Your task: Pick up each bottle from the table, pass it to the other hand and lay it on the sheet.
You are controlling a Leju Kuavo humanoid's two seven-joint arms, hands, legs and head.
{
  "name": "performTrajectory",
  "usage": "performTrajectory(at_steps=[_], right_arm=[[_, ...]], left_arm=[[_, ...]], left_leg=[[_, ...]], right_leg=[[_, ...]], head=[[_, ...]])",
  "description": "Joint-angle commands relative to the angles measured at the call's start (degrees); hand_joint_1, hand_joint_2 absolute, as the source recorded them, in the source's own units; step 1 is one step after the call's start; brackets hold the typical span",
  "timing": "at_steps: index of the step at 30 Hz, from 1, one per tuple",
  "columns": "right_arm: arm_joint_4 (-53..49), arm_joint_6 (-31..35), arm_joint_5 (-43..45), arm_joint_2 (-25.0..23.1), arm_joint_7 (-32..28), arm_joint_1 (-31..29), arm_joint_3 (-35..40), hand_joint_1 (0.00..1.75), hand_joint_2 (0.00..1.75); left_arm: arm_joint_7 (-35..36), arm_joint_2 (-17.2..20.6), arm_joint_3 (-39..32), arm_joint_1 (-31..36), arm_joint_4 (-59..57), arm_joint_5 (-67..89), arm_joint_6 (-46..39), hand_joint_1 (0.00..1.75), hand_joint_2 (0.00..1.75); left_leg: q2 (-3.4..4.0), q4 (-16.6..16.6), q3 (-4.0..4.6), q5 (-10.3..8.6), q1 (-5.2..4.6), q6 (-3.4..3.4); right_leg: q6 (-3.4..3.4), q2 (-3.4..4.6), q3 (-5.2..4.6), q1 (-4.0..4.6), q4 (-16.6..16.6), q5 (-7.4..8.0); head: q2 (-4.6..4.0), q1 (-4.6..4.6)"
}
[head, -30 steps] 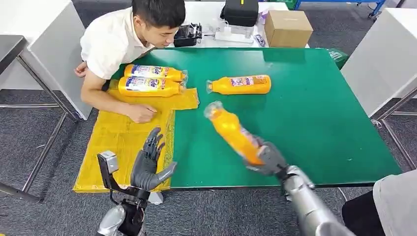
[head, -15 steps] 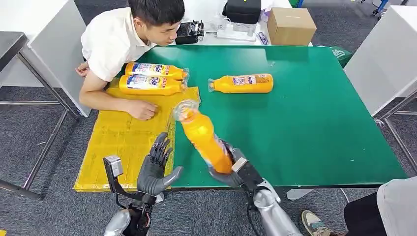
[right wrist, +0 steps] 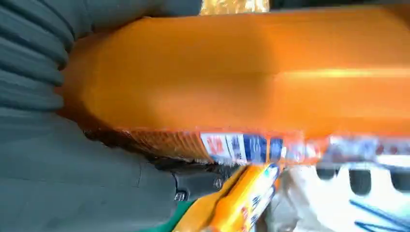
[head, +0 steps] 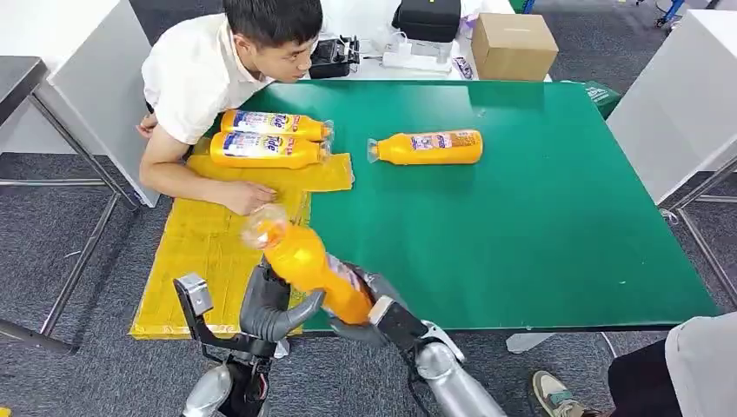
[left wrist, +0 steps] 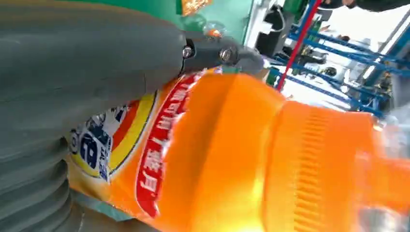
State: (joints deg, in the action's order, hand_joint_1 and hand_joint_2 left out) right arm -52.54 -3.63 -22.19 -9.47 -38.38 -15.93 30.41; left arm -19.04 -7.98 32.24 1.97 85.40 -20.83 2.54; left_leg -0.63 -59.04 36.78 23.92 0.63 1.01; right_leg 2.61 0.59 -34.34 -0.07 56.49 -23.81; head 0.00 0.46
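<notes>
Bottle (head: 308, 265) in mid-air, orange and glossy, gripped at its base end by the right hand (head: 369, 308). The fingers of that hand are wrapped round the fat lower part, where a red, blue and yellow label is seen, and the clear cap end is tilted up and away towards the yellow sheet (head: 204, 252). In the right wrist view the smooth orange body (right wrist: 251, 72) is pressed against the grey ribbed cover of the hand.

Just beside it, the left hand (head: 269, 304) is raised upright with its thumb reaching over the near side of the bottle. In the left wrist view the bottle (left wrist: 251, 159) lies right against the palm with the thumb over its label; whether a hold has been taken by the left hand cannot be told. The ridged shoulder of the bottle is blurred there.

Beyond both hands, two more bottles (head: 269, 139) are lying side by side at the far end of the crinkled sheet, and a fourth bottle (head: 426, 148) is lying on the green table (head: 539, 217), well apart from the right hand. A person's forearm (head: 200, 182) is rested on the sheet, just past the raised cap.
</notes>
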Motion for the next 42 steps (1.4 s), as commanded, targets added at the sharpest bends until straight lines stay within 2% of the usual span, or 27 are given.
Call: performTrajectory(at_steps=[1, 11, 15, 16, 17, 18, 19, 20, 21, 23, 24, 28, 31, 33, 36, 37, 40, 42], right_arm=[[8.29, 1.31, -0.91, -0.44, -0.51, -4.06, 7.04, 1.66, 1.75], [8.62, 1.59, -0.95, -0.34, -0.52, -4.21, 7.23, 1.68, 1.75], [9.67, 1.62, -0.9, -0.46, -0.52, -4.94, 7.78, 1.69, 1.75], [9.75, 1.63, -0.87, -0.51, -0.52, -4.93, 7.81, 1.68, 1.75], [9.73, 1.75, -0.65, -0.62, -0.54, -4.75, 7.69, 1.55, 1.75], [9.73, 1.75, -0.65, -0.62, -0.54, -4.75, 7.69, 1.27, 1.75], [9.59, 1.82, -0.45, -0.64, -0.54, -4.5, 7.6, 0.19, 1.75], [9.32, 1.98, -0.28, -0.65, -0.57, -4.22, 7.52, 0.0, 1.75], [9.07, 2.16, 0.23, -0.78, -0.84, -3.98, 7.07, 0.0, 0.0], [0.6, 4.72, 3.24, 0.78, -1.62, -1.59, 8.83, 0.0, 0.0], [-5.57, 7.14, 5.23, 2.75, -1.62, -0.44, 12.57, 0.0, 0.0], [-4.87, 9.54, 4.2, 3.95, -1.62, -0.3, 15.5, 0.0, 0.0], [-11.74, 14.51, 7.59, 6.98, -1.62, 2.64, 17.8, 0.0, 0.0], [-13.82, 17.22, 9.32, 7.97, -1.62, 4.23, 17.5, 0.0, 0.0], [-13.48, 21.14, 9.12, 8.2, -1.62, 6.79, 14.57, 0.0, 0.0], [-13.77, 25.05, 7.46, 8.68, -1.62, 8.84, 12.68, 0.0, 0.0], [-15.34, 28.48, 6.87, 9.17, -1.62, 10.43, 11.69, 0.0, 0.0], [-16.82, 32.08, 5.99, 9.72, -1.62, 11.92, 11.43, 0.0, 0.0]], left_arm=[[1.25, 0.2, 1.91, 3.43, -3.33, -2.59, 1.06, 0.0, 1.75], [1.48, 0.22, 1.88, 3.52, -3.64, -3.21, 1.37, 0.0, 1.75], [3.33, 0.76, 2.58, 4.08, -4.99, -6.49, 4.14, 0.0, 1.75], [3.44, 0.83, 2.64, 4.2, -5.46, -6.57, 4.12, 0.16, 1.75], [3.59, 0.78, 2.46, 4.55, -6.76, -6.68, 3.97, 1.75, 1.75], [3.59, 0.78, 2.46, 4.55, -6.76, -6.68, 3.97, 1.75, 1.75], [3.61, 0.64, 2.24, 4.75, -7.46, -6.78, 3.92, 1.75, 1.75], [3.74, 0.61, 2.0, 4.72, -7.83, -7.56, 4.6, 1.75, 1.75], [3.82, 0.65, 1.95, 4.72, -7.88, -7.91, 4.96, 1.75, 1.75], [4.11, 1.1, 1.78, 4.84, -8.25, -8.96, 6.16, 1.75, 1.75], [3.85, 1.75, 0.94, 4.86, -8.71, -9.86, 7.13, 1.75, 1.75], [3.65, 3.63, -2.26, 4.81, -8.9, -11.26, 7.88, 1.75, 1.75], [4.58, 6.0, -6.1, 2.77, -7.68, -11.16, 8.43, 1.75, 1.75], [4.61, 6.15, -8.51, 1.48, -7.03, -11.09, 8.15, 1.75, 1.75], [3.45, 6.31, -11.25, 0.72, -5.65, -6.4, 4.34, 1.75, 1.75], [2.28, 6.34, -12.95, 0.83, -4.03, -0.11, 0.38, 1.75, 1.75], [2.42, 6.22, -14.43, 0.99, -2.79, 4.26, -2.56, 1.75, 1.75], [0.54, 6.36, -15.32, 1.63, -0.89, 14.88, -8.92, 1.75, 1.75]], left_leg=[[0.12, 0.09, -0.3, 0.06, -0.06, -0.02], [0.05, 0.08, -0.26, 0.05, -0.04, -0.03], [0.03, 0.06, -0.14, 0.02, -0.02, -0.03], [0.03, 0.05, -0.12, 0.02, -0.02, -0.02], [0.03, 0.07, -0.18, 0.02, -0.04, -0.02], [0.02, 0.08, -0.16, 0.01, -0.03, -0.02], [0.01, 0.09, -0.21, 0.02, -0.05, -0.02], [-0.01, 0.07, -0.12, 0.0, -0.03, -0.02], [-0.02, 0.09, -0.18, 0.01, -0.04, -0.02], [0.0, 0.12, -0.3, 0.05, -0.05, -0.03], [0.03, 0.05, -0.17, 0.06, -0.03, -0.02], [0.09, 0.09, -0.24, 0.09, -0.07, -0.03], [0.12, 0.11, -0.12, 0.03, -0.04, -0.04], [0.09, 0.12, -0.15, 0.04, -0.02, -0.04], [0.12, 0.12, -0.18, 0.08, -0.02, -0.03], [0.12, 0.21, -0.41, 0.12, -0.06, -0.04], [-0.05, 0.11, -0.22, 0.09, -0.02, -0.03], [-0.09, 0.08, -0.22, 0.12, -0.04, -0.02]], right_leg=[[-0.05, 0.0, 0.25, -0.04, -0.03, -0.05], [-0.06, -0.07, 0.24, -0.02, -0.04, -0.06], [-0.05, -0.06, 0.11, -0.01, -0.03, -0.03], [-0.04, -0.05, 0.1, -0.01, -0.03, -0.03], [-0.04, -0.07, 0.14, -0.02, -0.04, -0.04], [-0.04, -0.07, 0.13, -0.02, -0.05, -0.03], [-0.05, -0.1, 0.17, -0.04, -0.04, -0.06], [-0.03, -0.1, 0.09, -0.02, -0.05, -0.03], [-0.04, -0.12, 0.15, -0.03, -0.06, -0.05], [-0.06, -0.12, 0.26, -0.03, -0.07, -0.09], [-0.05, -0.08, 0.14, -0.02, -0.02, -0.08], [-0.07, -0.03, 0.19, -0.05, -0.02, -0.1], [-0.05, 0.02, 0.07, -0.02, -0.06, -0.02], [-0.06, -0.01, 0.1, -0.01, -0.07, -0.04], [-0.06, 0.03, 0.12, 0.0, -0.1, -0.06], [-0.08, -0.02, 0.35, -0.04, -0.14, -0.12], [-0.06, -0.21, 0.19, 0.0, -0.08, -0.14], [-0.06, -0.19, 0.21, -0.02, -0.05, -0.18]], head=[[0.0, 0.0], [0.0, 0.02], [0.0, 0.0], [0.0, 0.0], [0.0, 0.0], [0.0, 0.02], [0.0, 0.0], [0.0, 0.0], [0.0, 0.0], [0.0, 0.0], [0.0, 0.0], [0.0, 0.0], [0.0, 0.0], [0.0, 0.02], [0.0, 0.0], [0.0, -0.02], [0.0, 0.02], [0.0, 0.02]])
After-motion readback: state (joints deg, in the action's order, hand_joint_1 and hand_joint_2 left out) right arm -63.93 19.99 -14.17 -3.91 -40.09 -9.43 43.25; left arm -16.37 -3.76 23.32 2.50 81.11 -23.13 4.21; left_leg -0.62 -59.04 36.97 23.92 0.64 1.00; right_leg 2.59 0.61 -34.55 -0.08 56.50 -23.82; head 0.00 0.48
